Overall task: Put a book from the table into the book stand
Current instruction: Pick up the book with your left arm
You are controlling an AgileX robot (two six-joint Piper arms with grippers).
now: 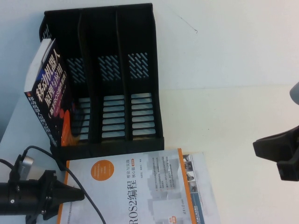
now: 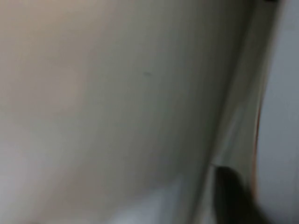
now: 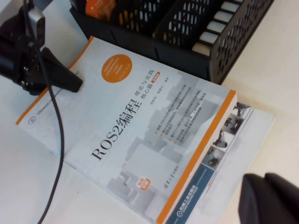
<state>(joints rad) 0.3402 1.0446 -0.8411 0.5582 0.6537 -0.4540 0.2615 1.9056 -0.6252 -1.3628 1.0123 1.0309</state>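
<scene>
A white and orange book titled "ROS2" (image 1: 135, 191) lies flat on the table in front of the black three-slot book stand (image 1: 117, 140). It also shows in the right wrist view (image 3: 140, 121), with the stand (image 3: 215, 56) behind it. It rests on a second book with pale pages (image 1: 203, 186). My left gripper (image 1: 79, 195) has its tip at the ROS2 book's left edge, over the cover (image 3: 74, 84). The left wrist view shows a pale blurred surface up close, with a book's edge and a dark fingertip at the right. My right gripper (image 1: 261, 149) is shut and empty, off the books' right side (image 3: 264, 179).
A dark book with orange print (image 1: 51, 93) stands tilted in the stand's leftmost slot. The other two slots hold nothing. The left arm's cable (image 3: 58, 140) hangs across the ROS2 book's corner. The table edge runs along the far left.
</scene>
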